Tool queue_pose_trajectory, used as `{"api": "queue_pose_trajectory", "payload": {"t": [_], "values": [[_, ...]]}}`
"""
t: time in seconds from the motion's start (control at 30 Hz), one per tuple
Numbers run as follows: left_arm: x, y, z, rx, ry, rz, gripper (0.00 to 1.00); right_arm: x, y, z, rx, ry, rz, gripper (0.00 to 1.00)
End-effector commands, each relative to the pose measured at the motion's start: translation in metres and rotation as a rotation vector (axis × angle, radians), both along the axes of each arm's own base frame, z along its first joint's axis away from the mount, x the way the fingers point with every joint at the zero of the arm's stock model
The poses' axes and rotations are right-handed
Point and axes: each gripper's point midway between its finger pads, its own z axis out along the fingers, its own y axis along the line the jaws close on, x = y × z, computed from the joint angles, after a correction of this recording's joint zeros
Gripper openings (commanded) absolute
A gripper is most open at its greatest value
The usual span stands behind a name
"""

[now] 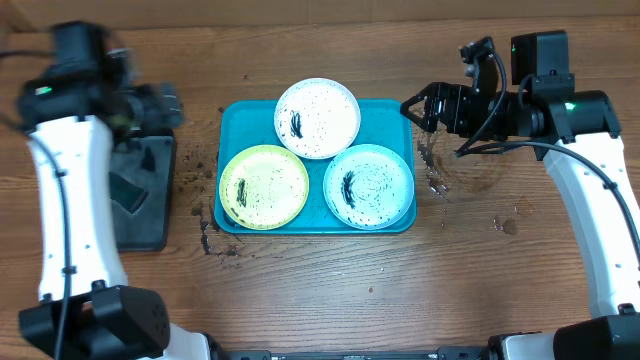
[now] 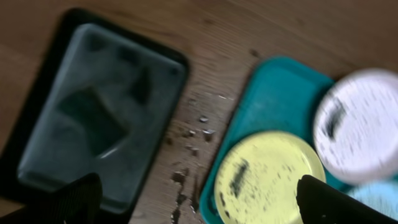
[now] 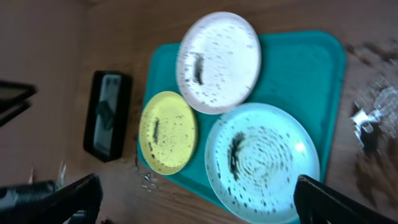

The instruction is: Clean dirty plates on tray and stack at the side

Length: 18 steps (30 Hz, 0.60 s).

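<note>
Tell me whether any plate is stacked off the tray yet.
No, the white plate, yellow-green plate and light blue plate all lie on the turquoise tray.

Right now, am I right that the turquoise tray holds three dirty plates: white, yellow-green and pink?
Not quite: the third plate is light blue, not pink. The overhead view shows it on the tray beside the white plate and the yellow-green plate.

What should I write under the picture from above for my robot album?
A white plate, a yellow-green plate and a light blue plate, all speckled black, sit on the turquoise tray awaiting cleaning.
</note>
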Motion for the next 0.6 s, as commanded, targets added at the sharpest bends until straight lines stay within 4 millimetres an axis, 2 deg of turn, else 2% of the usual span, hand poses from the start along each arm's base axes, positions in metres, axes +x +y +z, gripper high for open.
{"api": "queue_pose_trajectory", "payload": {"t": [0.0,0.13,0.2,0.27,0.37,0.4,0.57], "values": [[-0.011,0.054,0.004,-0.051,-0.027,0.259,1.00,0.006,-0.021,0.009,-0.090,0.032,-0.151,1.00],[-0.023,0.090,-0.017,-0.085,0.027,0.337,1.00,0.000,-0.053,0.013,-0.268,0.087,-0.261,1.00],[-0.027,0.104,-0.032,-0.099,0.063,0.373,1.00,0.005,-0.059,0.024,-0.290,0.060,-0.294,1.00],[-0.027,0.111,-0.046,-0.111,0.094,0.390,1.00,0.012,-0.049,0.035,-0.231,0.016,-0.273,1.00],[-0.025,0.114,-0.073,-0.139,0.163,0.398,1.00,0.015,-0.023,0.049,-0.092,-0.017,-0.183,1.00],[-0.024,0.113,-0.084,-0.146,0.189,0.395,1.00,0.016,-0.018,0.051,-0.065,-0.022,-0.165,0.95],[-0.018,0.112,-0.133,-0.186,0.296,0.390,1.00,0.019,-0.013,0.040,-0.056,-0.010,-0.155,0.92]]}}
